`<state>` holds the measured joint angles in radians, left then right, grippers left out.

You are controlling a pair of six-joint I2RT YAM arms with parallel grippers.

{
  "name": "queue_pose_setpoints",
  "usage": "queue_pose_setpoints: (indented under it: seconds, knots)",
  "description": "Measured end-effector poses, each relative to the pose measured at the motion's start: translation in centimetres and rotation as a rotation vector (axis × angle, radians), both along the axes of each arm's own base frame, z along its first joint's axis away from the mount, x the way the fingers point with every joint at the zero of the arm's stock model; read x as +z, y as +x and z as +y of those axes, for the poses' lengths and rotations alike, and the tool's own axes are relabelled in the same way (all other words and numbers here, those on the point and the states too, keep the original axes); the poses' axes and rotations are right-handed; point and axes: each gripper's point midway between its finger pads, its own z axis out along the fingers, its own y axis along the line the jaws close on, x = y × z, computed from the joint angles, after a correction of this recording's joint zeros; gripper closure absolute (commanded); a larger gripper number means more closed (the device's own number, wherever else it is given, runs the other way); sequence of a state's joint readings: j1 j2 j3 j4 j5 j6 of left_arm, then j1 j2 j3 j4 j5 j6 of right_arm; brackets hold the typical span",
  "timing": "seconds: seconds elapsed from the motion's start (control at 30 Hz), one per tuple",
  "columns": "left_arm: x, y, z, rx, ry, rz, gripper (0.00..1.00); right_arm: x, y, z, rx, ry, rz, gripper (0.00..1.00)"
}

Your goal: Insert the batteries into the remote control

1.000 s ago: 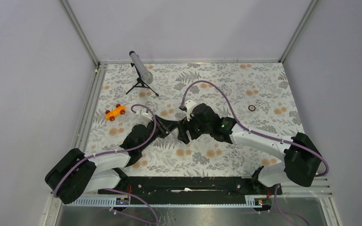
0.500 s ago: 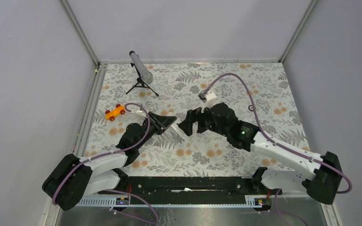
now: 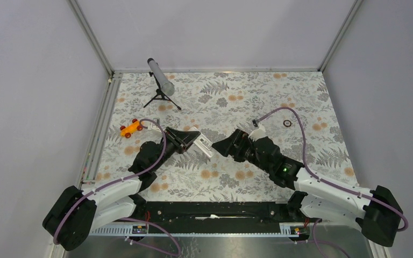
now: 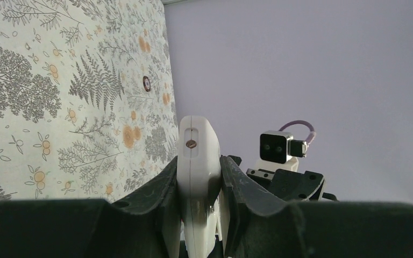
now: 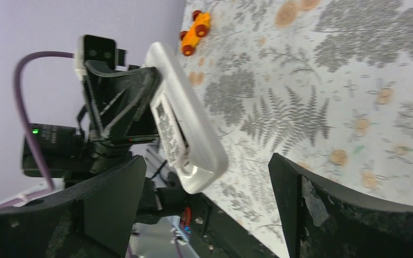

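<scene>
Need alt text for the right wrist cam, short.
The left pincer grips a white remote control above the floral table, battery compartment side towards the camera. The remote's free end is a short way beyond the open, empty right pincer. An orange toy car lies on the table behind.

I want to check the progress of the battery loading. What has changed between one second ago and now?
The right tool drew back to the right, away from the left tool, and is now open and empty, facing the remote control. The left tool stayed shut on the remote control. The toy car, the tripod tube and the ring did not move.
</scene>
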<state>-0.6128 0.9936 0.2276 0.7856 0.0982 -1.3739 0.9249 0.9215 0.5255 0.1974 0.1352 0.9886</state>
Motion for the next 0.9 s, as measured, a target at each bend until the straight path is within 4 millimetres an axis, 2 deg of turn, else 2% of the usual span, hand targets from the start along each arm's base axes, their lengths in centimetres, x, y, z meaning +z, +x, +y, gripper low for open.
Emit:
queue_pose_setpoints:
  seconds: [0.13, 0.33, 0.43, 0.6, 0.77, 0.9]
  knots:
    - [0.2, 0.0, 0.0, -0.001, -0.023, 0.019, 1.00, 1.3, 0.2, 1.6, 0.018, 0.128, -0.003, 0.16]
    - [0.3, 0.0, 0.0, -0.001, -0.038, 0.032, 1.00, 3.1, 0.4, 2.3, 0.031, 0.224, -0.044, 0.23]
    - [0.4, 0.1, -0.1, -0.001, -0.039, 0.033, 1.00, 3.0, 0.5, 2.6, 0.041, 0.214, -0.045, 0.33]
    - [0.2, 0.2, 0.0, 0.003, -0.037, 0.042, 1.00, 1.7, 0.8, 3.2, 0.052, 0.174, -0.030, 0.44]
    - [0.0, 0.1, 0.0, -0.001, -0.038, 0.056, 1.00, 0.9, 1.0, 3.5, 0.058, 0.149, -0.022, 0.45]
    - [0.4, 0.0, -0.1, -0.009, -0.057, 0.055, 1.00, 0.7, 0.7, 3.9, 0.087, 0.134, -0.016, 0.38]
